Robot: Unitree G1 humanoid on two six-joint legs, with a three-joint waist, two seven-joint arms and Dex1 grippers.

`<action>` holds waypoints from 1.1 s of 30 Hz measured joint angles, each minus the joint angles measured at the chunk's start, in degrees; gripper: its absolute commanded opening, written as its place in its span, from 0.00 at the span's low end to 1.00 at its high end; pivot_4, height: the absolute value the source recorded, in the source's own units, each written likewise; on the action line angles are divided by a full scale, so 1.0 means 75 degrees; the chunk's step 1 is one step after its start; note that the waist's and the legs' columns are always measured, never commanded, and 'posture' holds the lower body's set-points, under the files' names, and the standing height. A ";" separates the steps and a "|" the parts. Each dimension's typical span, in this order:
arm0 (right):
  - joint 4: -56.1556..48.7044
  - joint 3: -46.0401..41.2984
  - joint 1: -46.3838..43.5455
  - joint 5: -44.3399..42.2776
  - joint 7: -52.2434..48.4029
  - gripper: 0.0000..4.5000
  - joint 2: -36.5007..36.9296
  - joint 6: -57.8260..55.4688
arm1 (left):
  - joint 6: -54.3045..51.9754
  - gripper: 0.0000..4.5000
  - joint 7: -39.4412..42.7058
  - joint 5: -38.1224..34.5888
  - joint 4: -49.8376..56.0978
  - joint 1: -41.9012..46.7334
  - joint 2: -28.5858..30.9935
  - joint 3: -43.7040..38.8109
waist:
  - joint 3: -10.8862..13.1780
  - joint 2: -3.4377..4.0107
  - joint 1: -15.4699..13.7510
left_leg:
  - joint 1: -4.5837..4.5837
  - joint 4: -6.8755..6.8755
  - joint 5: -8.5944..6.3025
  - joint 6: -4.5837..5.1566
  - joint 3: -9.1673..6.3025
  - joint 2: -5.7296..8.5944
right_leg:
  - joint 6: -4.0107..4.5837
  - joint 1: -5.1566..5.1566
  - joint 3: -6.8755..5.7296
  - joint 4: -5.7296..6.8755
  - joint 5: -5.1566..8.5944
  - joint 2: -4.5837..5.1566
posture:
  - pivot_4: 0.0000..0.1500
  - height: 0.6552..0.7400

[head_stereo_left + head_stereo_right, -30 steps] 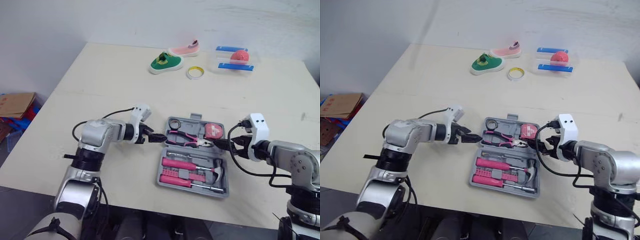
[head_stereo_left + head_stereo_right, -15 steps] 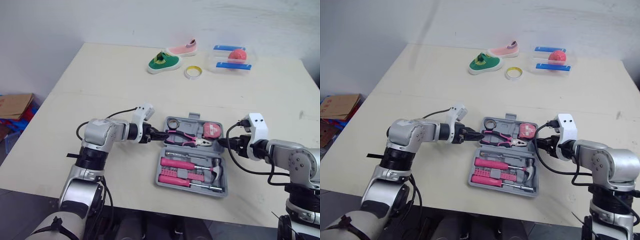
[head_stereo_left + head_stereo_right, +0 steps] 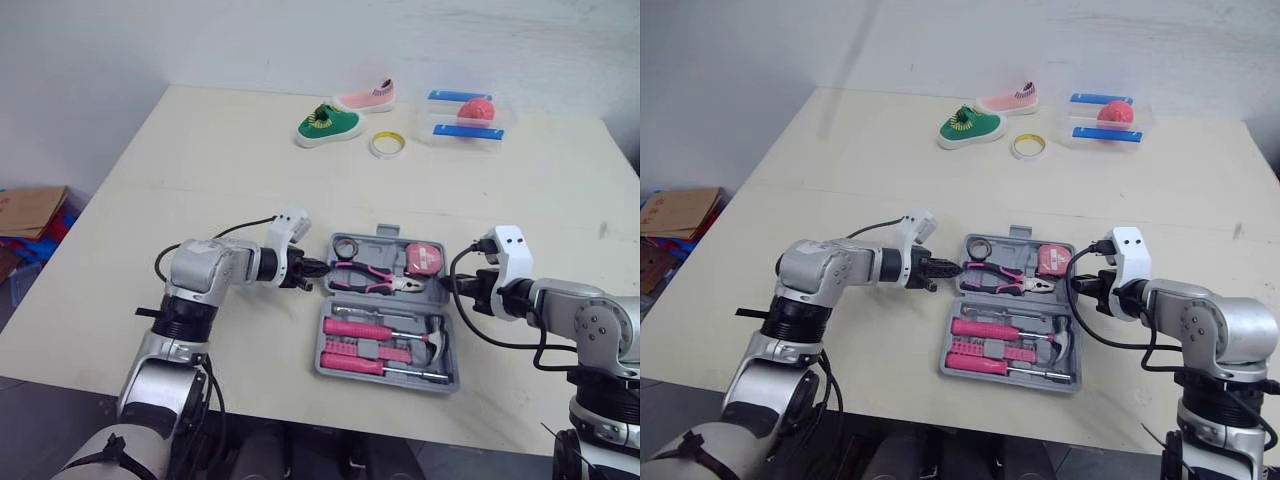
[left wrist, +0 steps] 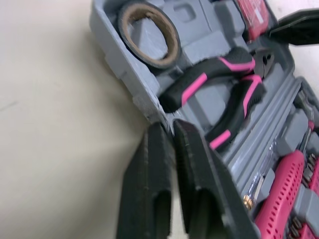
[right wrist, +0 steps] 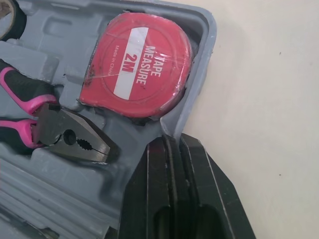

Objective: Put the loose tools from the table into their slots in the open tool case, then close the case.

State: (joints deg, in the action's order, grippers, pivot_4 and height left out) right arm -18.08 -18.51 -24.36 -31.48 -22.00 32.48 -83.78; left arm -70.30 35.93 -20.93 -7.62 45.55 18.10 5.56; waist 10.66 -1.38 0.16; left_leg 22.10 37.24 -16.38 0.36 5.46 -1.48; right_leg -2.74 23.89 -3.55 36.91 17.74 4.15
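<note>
The grey tool case [image 3: 388, 232] lies open on the table. Its far half holds a tape roll [image 3: 348, 247], pink-handled pliers [image 3: 370, 277] and a red tape measure [image 3: 425, 260]. Pink screwdrivers [image 3: 360, 327] and a hammer [image 3: 435, 335] fill the near half. My left gripper [image 3: 322, 268] sits at the far half's left edge, its fingers [image 4: 149, 149] pinched on the rim by the pliers [image 4: 219, 94]. At the right edge, my right gripper [image 3: 452, 287] is shut on the rim just below the tape measure [image 5: 139, 69].
A green shoe [image 3: 328, 124], a pink shoe [image 3: 365, 97], a yellow tape ring [image 3: 387, 145] and a clear container [image 3: 470, 115] with a red object stand at the table's far side. A cardboard box [image 3: 30, 205] lies on the floor to the left.
Both grippers have gone from wide open to shut, each closing in on its side edge of the case's far half. The case itself has not moved.
</note>
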 measured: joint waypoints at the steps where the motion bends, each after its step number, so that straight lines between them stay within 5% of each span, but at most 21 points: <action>1: 0.0000 0.0000 0.0000 0.0001 0.0024 0.00 -0.0005 -0.0001 | -0.0001 0.02 -0.0028 0.0000 0.0000 0.0000 -0.0023 -0.0005 | 0.0000 0.0000 -0.0001 | 0.0000 0.0002 0.0000 0.0000 0.0000 0.0000 | 0.0000 0.0000 0.0000 0.0002 0.0000 0.0000 | 1.00 0.89; 15: 0.0000 -0.0093 -0.0154 0.0080 0.0287 0.00 -0.0269 0.0359 | 0.0393 0.02 -0.0173 0.0018 -0.0300 0.0113 -0.0254 -0.0211 | 0.0001 -0.0001 0.0006 | 0.0002 0.0003 0.0001 0.0001 0.0001 0.0001 | -0.0001 0.0002 -0.0001 0.0002 -0.0001 0.0000 | 1.00 0.89; 23: -0.0070 0.0546 0.0313 0.0974 0.0054 0.00 -0.0432 0.3842 | 0.4577 0.02 0.0516 0.1030 -0.1146 0.0404 0.0116 0.0042 | 0.0003 0.0001 -0.0001 | 0.0015 -0.0020 0.0014 -0.0025 0.0012 -0.0003 | -0.0001 0.0020 -0.0004 -0.0014 0.0000 -0.0013 | 1.00 0.89; 33: -0.0337 0.1605 0.2591 0.2798 -0.0451 0.00 -0.0395 0.8604 | 0.7616 0.02 0.0804 0.1539 -0.0411 -0.1477 0.0432 0.0010 | 0.0002 0.0002 0.0011 | 0.0006 -0.0008 0.0003 -0.0007 0.0026 -0.0006 | -0.0004 0.0017 0.0007 -0.0003 0.0001 -0.0012 | 1.00 0.89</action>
State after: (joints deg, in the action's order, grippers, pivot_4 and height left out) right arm -20.60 -6.47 -4.93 -10.49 -25.38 29.52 -19.25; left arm -13.17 41.96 -9.39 -10.70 34.47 21.34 5.63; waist 10.67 -1.36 0.24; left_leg 22.14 37.18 -16.35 0.31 5.65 -1.52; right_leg -2.77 24.02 -3.50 36.88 17.75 4.06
